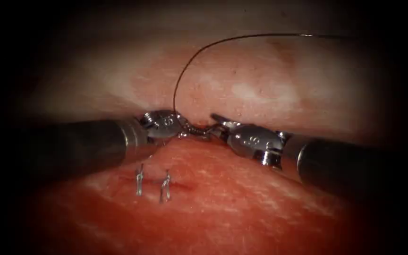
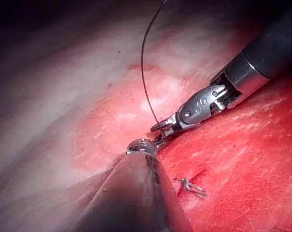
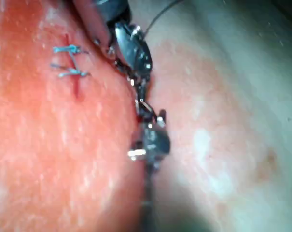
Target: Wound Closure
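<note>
The tissue (image 1: 223, 208) rises to a ridge where both tools meet tip to tip. My left tool (image 1: 191, 128) comes in from the left with its jaws shut on the dark thread (image 1: 185, 71). From there the thread climbs and arcs away to the upper right. My right tool (image 1: 213, 125) comes in from the right, jaws slightly open and tips touching the left tool's tip, nothing clearly between them. The left wrist view shows the right tool (image 2: 159, 133) at the foot of the thread (image 2: 143, 67). I cannot make out the needle among the jaws.
Two finished stitches (image 1: 152, 184) with short cut ends cross the cut on the near face of the tissue, below the left tool's shaft. They also show as stitches (image 3: 68, 60) and a stitch (image 2: 194, 187). The tissue around them is red. Pale skin (image 1: 260, 85) lies beyond the ridge.
</note>
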`<state>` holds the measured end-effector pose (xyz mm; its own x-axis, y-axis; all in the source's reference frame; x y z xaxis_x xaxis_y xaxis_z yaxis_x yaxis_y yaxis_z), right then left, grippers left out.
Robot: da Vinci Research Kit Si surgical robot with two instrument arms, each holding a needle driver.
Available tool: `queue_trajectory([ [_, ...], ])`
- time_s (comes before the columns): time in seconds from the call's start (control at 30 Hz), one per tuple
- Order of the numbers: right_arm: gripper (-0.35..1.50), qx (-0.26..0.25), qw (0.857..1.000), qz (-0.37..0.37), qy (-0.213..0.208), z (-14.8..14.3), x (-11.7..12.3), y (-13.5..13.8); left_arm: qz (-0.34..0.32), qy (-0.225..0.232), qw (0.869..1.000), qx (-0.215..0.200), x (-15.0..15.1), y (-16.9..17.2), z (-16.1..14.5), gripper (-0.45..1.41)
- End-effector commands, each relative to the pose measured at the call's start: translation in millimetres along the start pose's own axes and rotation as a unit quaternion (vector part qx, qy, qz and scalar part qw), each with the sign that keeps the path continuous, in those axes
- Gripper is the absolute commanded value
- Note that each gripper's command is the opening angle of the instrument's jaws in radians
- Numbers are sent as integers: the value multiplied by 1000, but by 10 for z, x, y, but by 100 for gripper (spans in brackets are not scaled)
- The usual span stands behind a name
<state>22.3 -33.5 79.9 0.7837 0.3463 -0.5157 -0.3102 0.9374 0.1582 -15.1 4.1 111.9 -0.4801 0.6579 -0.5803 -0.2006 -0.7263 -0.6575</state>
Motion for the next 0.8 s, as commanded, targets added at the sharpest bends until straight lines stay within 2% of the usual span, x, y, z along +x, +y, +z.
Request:
queue_trajectory([
  [0.03,-35,2,1000,1,3,7,2,-1,0,0,1000,-1,-2,-1,8,-38],
  [0.3,-35,-15,1000,9,22,2,11,7,0,0,1000,-1,-2,-1,9,-38],
  [0.6,-35,-28,1000,10,-1,-12,7,7,0,-1,1000,-1,-2,0,9,-38],
  [0.8,-35,-17,1000,8,-13,-18,5,7,-3,-1,1000,-1,-3,0,8,-38],
])
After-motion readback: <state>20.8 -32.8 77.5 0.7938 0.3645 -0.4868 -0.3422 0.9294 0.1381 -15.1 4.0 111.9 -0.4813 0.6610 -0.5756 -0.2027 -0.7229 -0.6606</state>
